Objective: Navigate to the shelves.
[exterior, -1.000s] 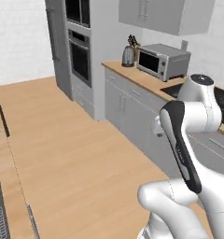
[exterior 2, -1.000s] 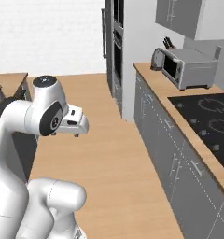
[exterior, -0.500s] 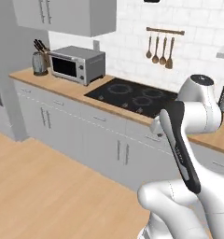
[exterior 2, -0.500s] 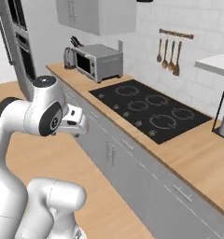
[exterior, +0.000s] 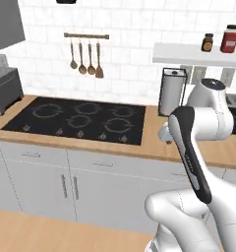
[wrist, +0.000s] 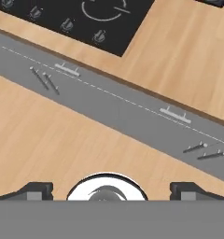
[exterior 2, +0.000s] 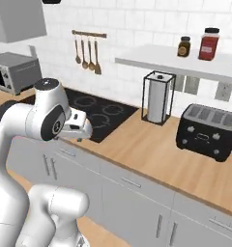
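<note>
Moved: base swung right since half a second ago, so the whole scene slid left and the shelf came in.
Left base view: thick white floating shelves slab (exterior: 198,53) upper right, jars on it; black flat cooktop (exterior: 75,120) centre left.
Right base view: shelves run along the upper right, above the black boxy toaster (exterior 2: 208,131) and wire-framed paper towel holder (exterior 2: 158,97).
Hand view: two-finger gripper (wrist: 108,190) at the bottom edge, tips spread wide, nothing between them, over the wood floor by the grey cabinet fronts (wrist: 128,112).

White tile wall (exterior: 130,54), wood counter (exterior 2: 152,149), grey cabs (exterior: 66,182).
</note>
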